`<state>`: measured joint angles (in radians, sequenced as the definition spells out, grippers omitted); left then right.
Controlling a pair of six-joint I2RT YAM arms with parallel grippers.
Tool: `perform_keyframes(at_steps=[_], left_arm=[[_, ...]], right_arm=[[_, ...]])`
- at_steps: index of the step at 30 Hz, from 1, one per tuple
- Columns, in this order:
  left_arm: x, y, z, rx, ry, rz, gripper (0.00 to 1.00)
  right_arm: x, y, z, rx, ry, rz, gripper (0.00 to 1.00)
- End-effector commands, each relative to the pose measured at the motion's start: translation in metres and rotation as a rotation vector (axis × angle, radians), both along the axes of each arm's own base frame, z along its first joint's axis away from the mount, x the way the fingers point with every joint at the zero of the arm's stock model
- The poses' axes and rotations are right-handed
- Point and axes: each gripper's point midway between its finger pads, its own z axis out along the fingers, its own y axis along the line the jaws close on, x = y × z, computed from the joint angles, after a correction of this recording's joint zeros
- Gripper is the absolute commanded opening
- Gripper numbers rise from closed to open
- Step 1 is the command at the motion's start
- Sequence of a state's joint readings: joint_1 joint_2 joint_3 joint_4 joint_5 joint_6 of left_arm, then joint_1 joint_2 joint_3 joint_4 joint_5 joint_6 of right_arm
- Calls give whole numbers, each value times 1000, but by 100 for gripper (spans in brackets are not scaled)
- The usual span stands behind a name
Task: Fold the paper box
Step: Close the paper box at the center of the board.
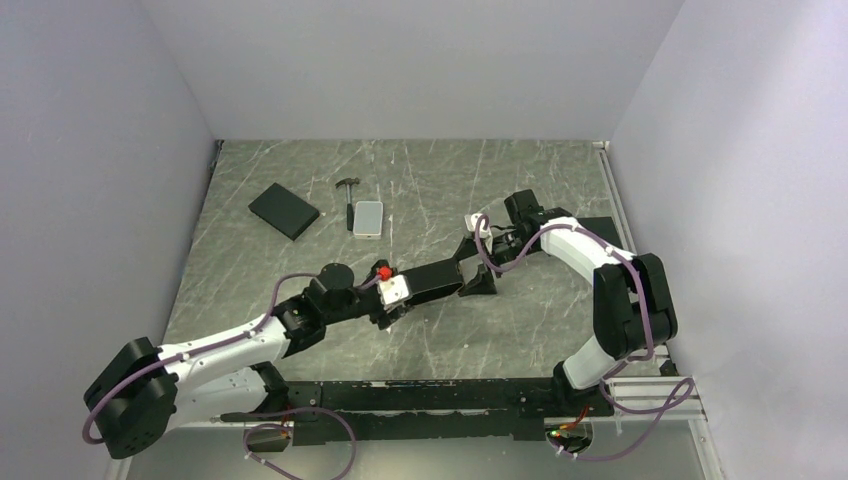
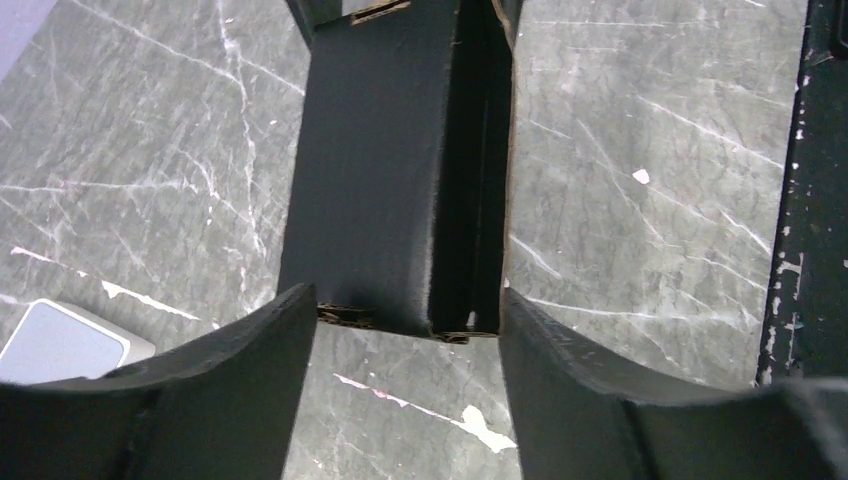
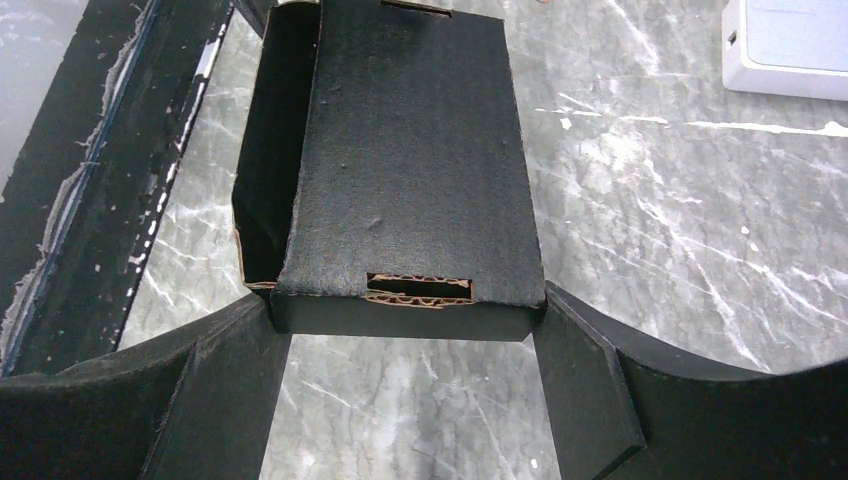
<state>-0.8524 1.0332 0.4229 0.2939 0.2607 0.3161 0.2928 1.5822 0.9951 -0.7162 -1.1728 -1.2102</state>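
Note:
The paper box (image 1: 440, 281) is matte black cardboard, folded into a shallow box shape, still open along one long side, and held above the table between both grippers. My left gripper (image 1: 412, 291) grips its left end. In the left wrist view the fingertips (image 2: 300, 305) press both sides of the box (image 2: 380, 170), with a dark gap along its right side. My right gripper (image 1: 479, 277) grips the other end. In the right wrist view the gripper (image 3: 407, 322) holds the box (image 3: 410, 150) by its corners. A tab slot shows corrugated edges, and a side flap stands out on the left.
A plain black slab (image 1: 284, 210), a small hammer (image 1: 348, 190) and a silver-grey case (image 1: 368, 218) lie at the back left. The case also shows in both wrist views (image 2: 60, 345) (image 3: 790, 45). A black rail (image 1: 440, 395) runs along the near edge. A flat black piece (image 1: 600, 228) lies at the right.

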Motion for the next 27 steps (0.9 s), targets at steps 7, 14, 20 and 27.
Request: perform_keyframes(at_steps=[7,14,20,27], left_arm=[[8,-6,17,-26,-25,-10,39],[10,-6,16,-16,-13,-6,20],[9,-7,19,-43,4,-1,32],[17,15,51,-179,29,136,81]], right_arm=[[-5,10,20,85,-22,58,0],[-3,11,15,63,-13,49,0],[10,11,9,24,4,-16,0],[20,10,1,-24,43,-61,0]])
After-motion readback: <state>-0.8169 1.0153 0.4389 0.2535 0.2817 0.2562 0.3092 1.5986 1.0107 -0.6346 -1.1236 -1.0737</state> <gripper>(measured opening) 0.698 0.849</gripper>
